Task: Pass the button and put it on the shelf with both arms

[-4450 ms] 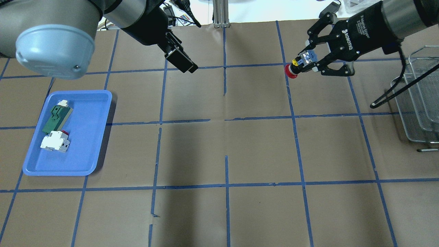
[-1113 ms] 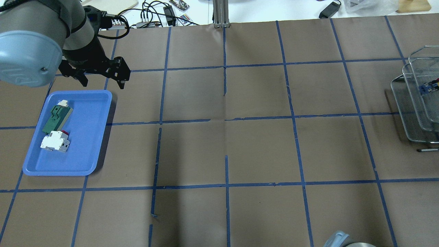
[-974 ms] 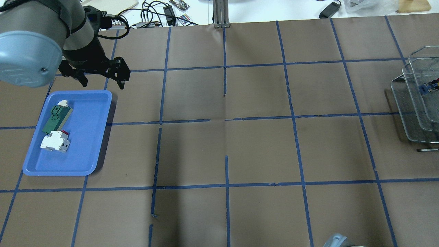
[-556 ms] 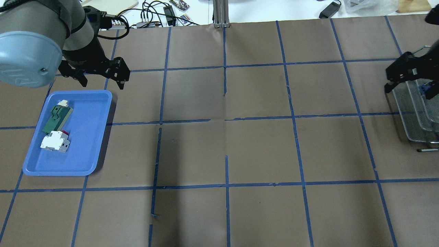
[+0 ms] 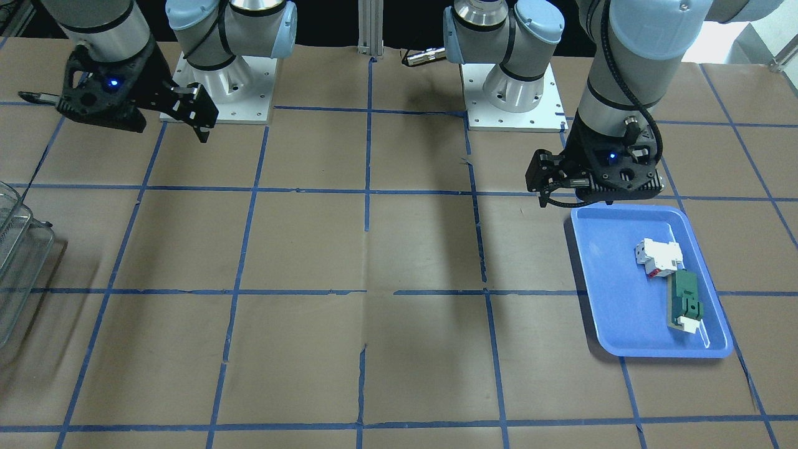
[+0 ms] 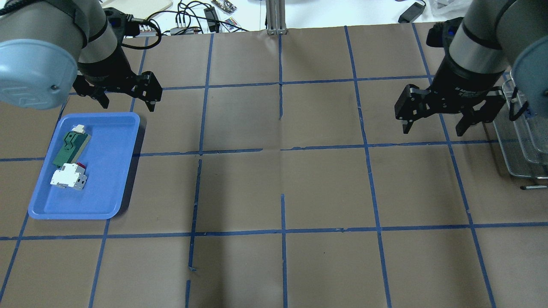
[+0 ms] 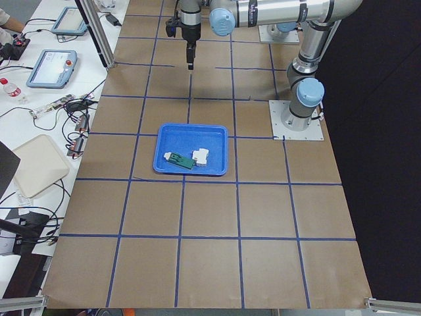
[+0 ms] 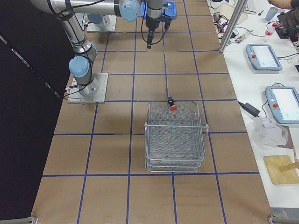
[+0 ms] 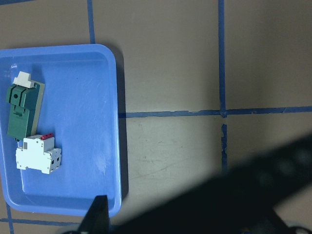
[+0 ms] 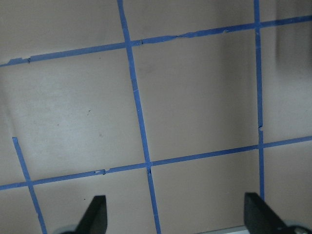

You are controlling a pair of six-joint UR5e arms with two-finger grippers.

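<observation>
Red-capped button [image 8: 172, 104] is lying on the shelf [image 8: 175, 140]; right tool [image 6: 432, 129] and left tool [image 6: 127, 106] are gaping wide, empty; seemingly only parking remaining.

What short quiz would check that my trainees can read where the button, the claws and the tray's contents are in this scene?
1. True or false: the left claw and the right claw are both open and empty.
2. How many items lie in the blue tray?
3. Where is the button? A: in the blue tray. B: on the shelf. C: in the right claw.
Key: 1 true; 2 two; 3 B.
</observation>
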